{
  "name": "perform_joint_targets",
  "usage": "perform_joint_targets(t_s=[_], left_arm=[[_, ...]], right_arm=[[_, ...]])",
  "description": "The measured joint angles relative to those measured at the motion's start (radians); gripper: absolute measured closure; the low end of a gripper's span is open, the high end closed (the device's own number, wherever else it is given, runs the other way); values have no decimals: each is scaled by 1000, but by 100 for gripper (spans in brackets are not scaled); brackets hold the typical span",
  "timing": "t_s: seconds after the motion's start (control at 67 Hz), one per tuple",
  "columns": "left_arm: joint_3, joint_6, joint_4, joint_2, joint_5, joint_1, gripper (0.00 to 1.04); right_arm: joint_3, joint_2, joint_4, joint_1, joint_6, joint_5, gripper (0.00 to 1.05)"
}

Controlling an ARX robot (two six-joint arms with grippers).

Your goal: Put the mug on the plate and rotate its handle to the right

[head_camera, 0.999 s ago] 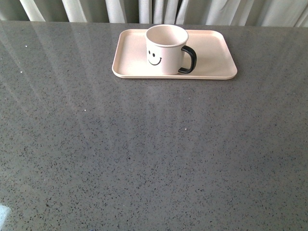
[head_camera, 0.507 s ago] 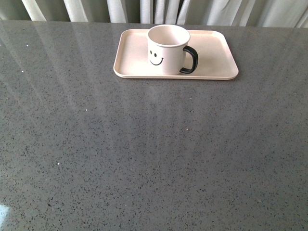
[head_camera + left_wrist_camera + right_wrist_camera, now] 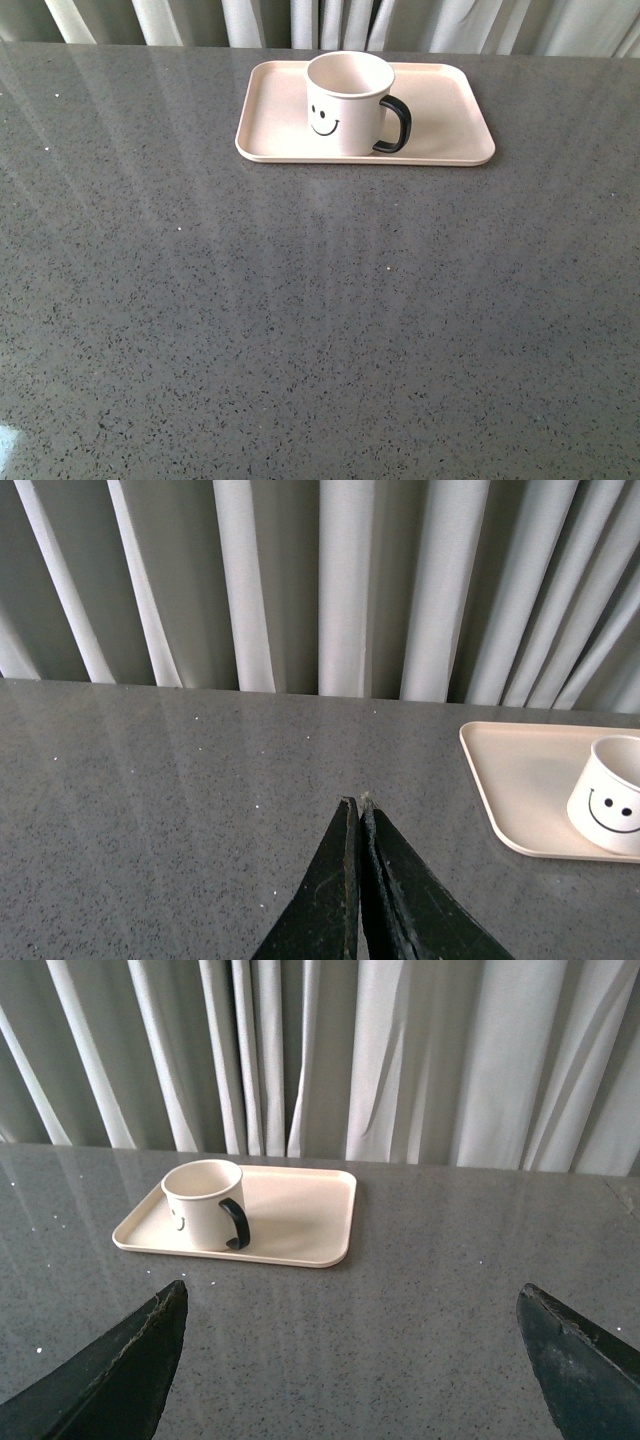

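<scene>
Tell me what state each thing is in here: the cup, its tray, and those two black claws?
mug: upright on the plate, smiley face toward the front camera
handle: pointing right
plate: flat on the table, holding only the mug
left gripper: shut, holding nothing, away from the plate
right gripper: wide open, holding nothing
</scene>
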Motion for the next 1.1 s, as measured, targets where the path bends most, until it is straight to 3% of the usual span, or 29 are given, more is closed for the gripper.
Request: perform_joint_targets(t_s=[0.134, 1.104], left_arm=[[-64, 0, 13, -62, 0, 0, 103], [-110, 1, -542, -677, 0, 0, 103]], right_arm=[[0, 0, 0, 0, 0, 0, 9], [0, 0, 0, 0, 0, 0, 9]])
